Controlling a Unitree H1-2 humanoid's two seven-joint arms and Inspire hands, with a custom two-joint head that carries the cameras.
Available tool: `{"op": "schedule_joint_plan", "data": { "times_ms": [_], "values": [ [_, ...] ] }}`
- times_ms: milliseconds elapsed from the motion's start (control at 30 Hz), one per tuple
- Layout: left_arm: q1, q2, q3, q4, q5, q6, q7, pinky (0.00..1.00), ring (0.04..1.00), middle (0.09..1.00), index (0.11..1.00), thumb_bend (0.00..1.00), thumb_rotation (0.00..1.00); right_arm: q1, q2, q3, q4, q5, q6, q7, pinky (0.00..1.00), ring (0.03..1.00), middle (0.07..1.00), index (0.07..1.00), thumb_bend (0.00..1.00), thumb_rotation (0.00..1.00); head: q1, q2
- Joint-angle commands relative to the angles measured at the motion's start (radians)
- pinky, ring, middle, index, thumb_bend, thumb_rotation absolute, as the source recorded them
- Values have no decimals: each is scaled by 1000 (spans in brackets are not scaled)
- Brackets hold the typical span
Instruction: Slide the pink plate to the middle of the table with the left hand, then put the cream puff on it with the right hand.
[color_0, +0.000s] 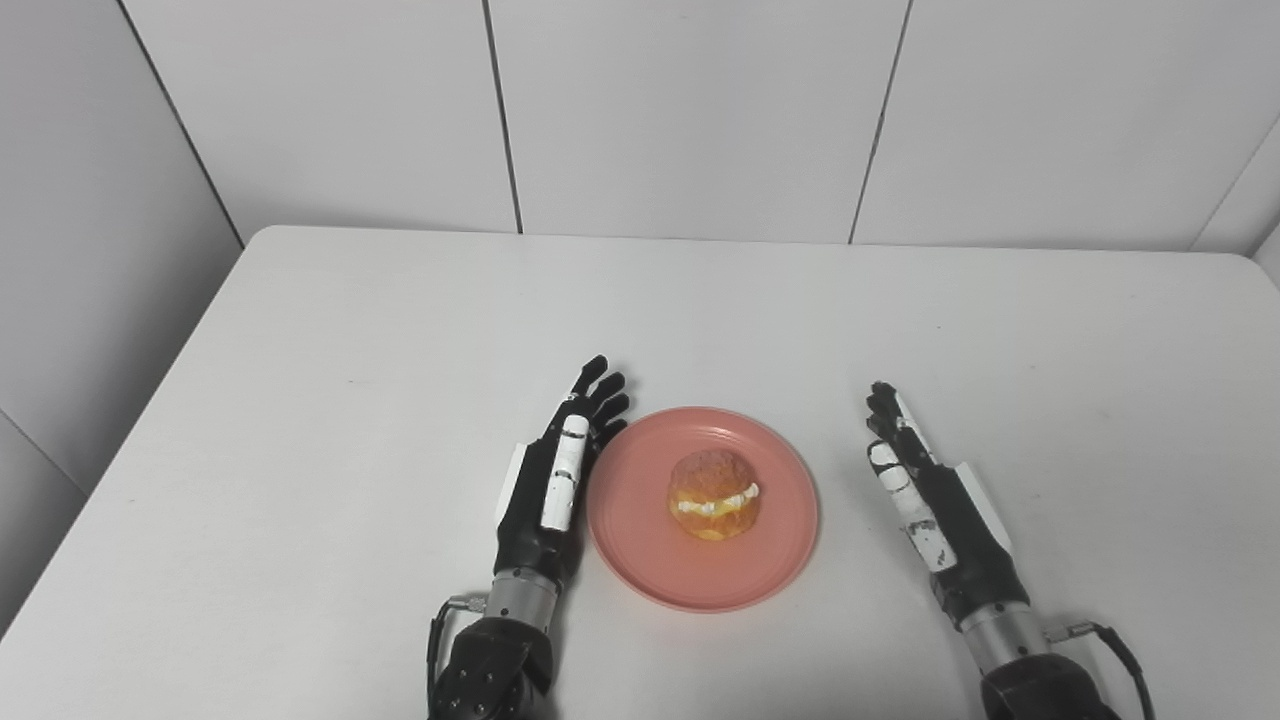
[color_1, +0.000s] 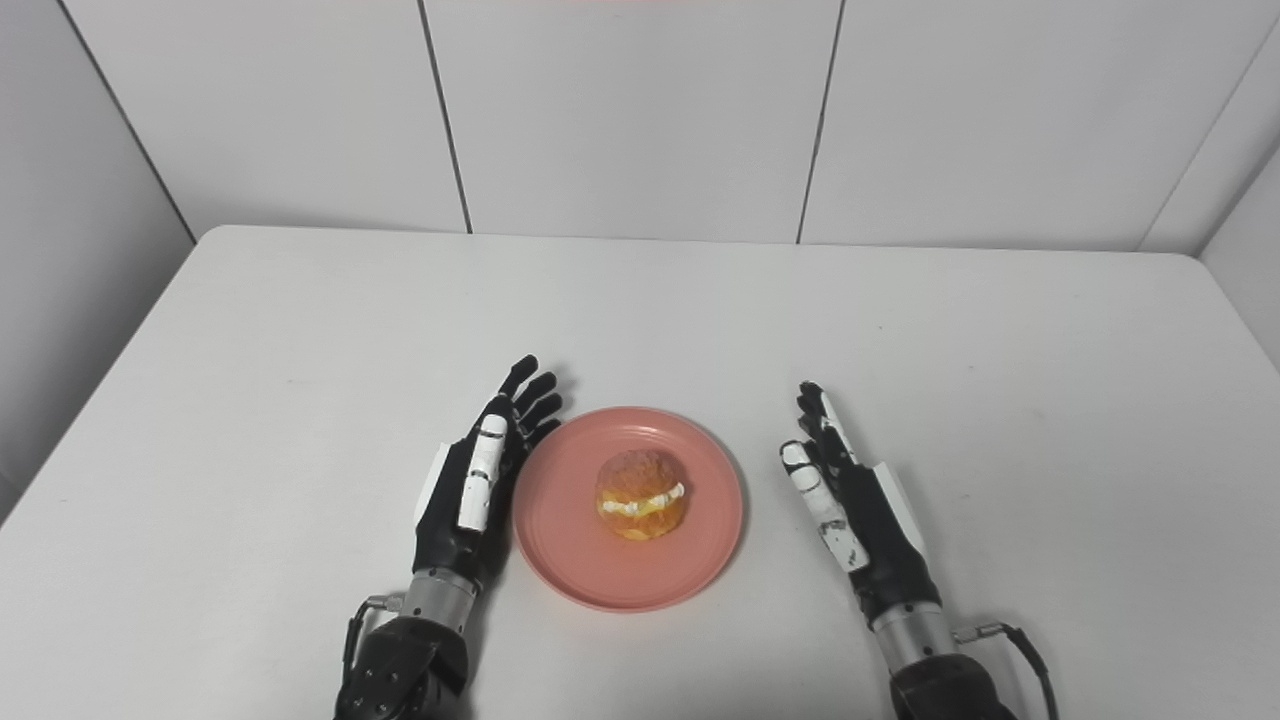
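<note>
The pink plate lies on the white table near its front middle. A golden cream puff with white filling rests at the plate's centre. My left hand stands open just beside the plate's left rim, fingers stretched forward, holding nothing. Whether it touches the rim I cannot tell. My right hand is open too, a short way to the right of the plate and apart from it, its fingers pointing away from me.
The white table ends at a grey panelled wall behind. Its left edge runs diagonally toward me, and its far right corner shows at the right border.
</note>
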Motion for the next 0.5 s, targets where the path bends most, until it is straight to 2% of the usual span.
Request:
{"op": "schedule_joint_plan", "data": {
  "times_ms": [0,233,367,467],
  "values": [
    [46,13,7,6,-2,24,1,885,895,906,896,414,1000,-2,2,11,16,7,-33,3,973,987,998,1000,469,1000,3,0],
    [70,17,12,-8,-5,12,-2,891,893,904,893,420,1000,0,8,23,56,3,-69,-8,959,969,985,996,427,1000,3,-2],
    [77,17,23,-17,-12,19,3,890,891,901,891,401,1000,-2,12,33,64,-15,-72,-21,950,966,978,987,491,1000,2,-3],
    [77,21,27,-7,-12,4,-2,889,891,902,892,398,1000,-3,12,44,75,-33,-82,-30,948,966,976,984,499,1000,3,-5]
  ]
}}
